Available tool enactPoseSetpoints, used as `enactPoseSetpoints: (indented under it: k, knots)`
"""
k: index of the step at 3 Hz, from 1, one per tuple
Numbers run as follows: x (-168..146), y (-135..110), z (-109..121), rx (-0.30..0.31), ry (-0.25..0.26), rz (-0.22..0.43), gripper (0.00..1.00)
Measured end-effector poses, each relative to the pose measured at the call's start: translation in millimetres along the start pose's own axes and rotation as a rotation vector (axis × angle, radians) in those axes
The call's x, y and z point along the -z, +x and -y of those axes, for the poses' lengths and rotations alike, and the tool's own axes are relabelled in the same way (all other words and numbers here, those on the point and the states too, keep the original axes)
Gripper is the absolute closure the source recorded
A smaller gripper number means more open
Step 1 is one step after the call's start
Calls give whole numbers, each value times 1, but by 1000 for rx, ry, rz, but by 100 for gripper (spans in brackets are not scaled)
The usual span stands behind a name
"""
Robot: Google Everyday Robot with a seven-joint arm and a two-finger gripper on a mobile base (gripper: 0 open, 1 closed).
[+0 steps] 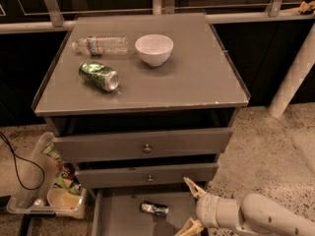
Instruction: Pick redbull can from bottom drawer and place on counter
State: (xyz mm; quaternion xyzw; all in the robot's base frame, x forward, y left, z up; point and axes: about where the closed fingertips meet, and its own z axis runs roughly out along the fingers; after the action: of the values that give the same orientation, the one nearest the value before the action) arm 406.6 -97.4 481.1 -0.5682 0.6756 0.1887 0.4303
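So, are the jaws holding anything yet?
Nothing held. The gripper sits open over the bottom drawer, beside the redbull can, not touching it.

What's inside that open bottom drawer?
A redbull can lying on its side on the bottom drawer floor. The open tool hovers right of it, covering the right corner.

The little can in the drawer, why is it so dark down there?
In the camera view the bottom drawer lies under the two upper drawers, so its floor is shaded and the redbull can shows just a glint; the counter above looks brighter; the pale gripper, fingers open, hangs beside the can.
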Motion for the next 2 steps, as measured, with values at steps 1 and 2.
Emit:
enactPoseSetpoints:
  k: [1,2]
  knots:
    - [-15,20,4,34,26,-20,0]
    - [-49,70,12,51,11,-35,0]
